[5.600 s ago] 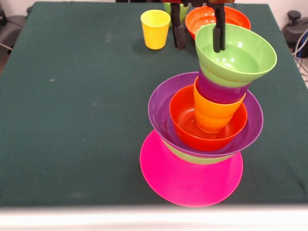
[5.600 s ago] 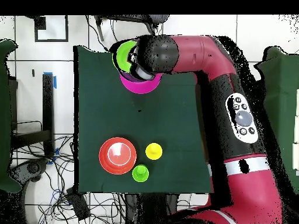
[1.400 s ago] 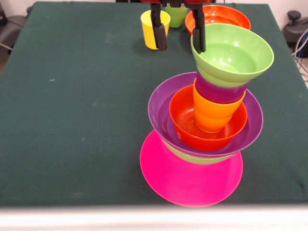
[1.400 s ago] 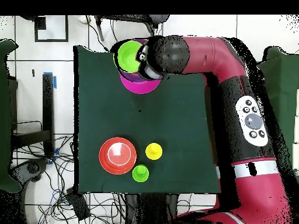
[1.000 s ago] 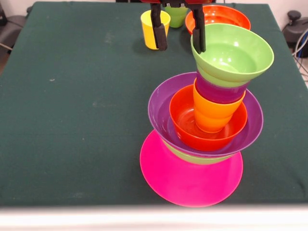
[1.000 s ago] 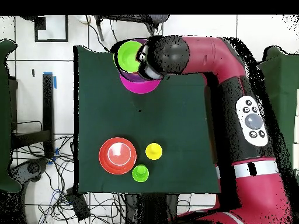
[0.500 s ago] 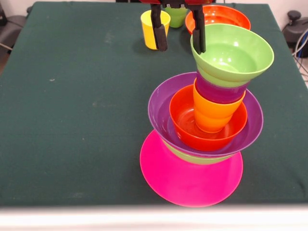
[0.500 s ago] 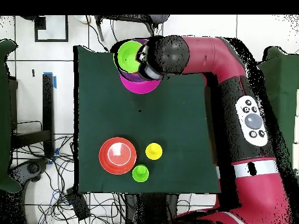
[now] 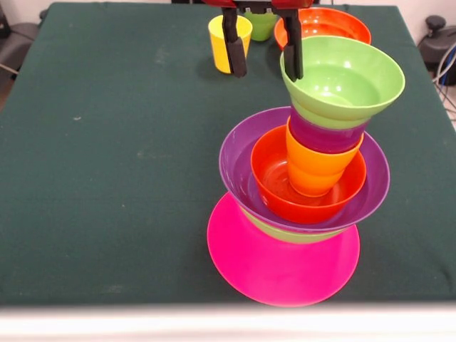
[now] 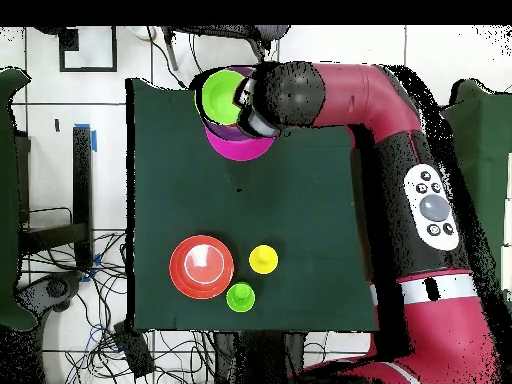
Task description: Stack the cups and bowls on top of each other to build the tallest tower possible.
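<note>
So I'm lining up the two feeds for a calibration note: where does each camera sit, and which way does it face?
Front view: across the table, facing the robot; sees the tower; only the gripper shows at the top, open.
Overhead view: above, looking straight down; the red arm reaches up from the bottom edge.
Shared: the tower, yellow cup, green cup and orange-red bowl.

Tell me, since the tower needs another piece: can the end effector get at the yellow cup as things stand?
Probably yes. The yellow cup stands upright and alone on the table, apart from the tower, and the end effector hangs open by the top of the tower, holding nothing.
</note>
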{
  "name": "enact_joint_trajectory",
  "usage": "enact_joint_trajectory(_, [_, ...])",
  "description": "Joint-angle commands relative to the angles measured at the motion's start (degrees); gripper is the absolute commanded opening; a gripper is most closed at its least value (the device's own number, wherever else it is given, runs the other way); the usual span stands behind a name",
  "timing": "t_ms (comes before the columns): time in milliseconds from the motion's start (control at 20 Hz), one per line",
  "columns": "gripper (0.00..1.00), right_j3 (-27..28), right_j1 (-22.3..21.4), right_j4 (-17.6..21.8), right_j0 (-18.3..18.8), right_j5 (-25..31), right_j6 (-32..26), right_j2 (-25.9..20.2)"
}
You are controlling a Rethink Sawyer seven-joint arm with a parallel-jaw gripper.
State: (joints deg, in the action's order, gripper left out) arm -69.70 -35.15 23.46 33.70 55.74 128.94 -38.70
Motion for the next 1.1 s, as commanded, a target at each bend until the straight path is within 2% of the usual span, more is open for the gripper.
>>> enact_joint_trajectory(50, [1.0,-1.53,1.82,2.19,0.93,-0.52,-11.27,0.72])
enact_joint_trajectory(800, [1.0,-1.85,1.26,2.14,0.92,-0.21,-10.54,0.58])
enact_joint_trajectory(1100, [1.0,-3.35,-0.67,1.84,0.23,0.08,-8.72,0.99])
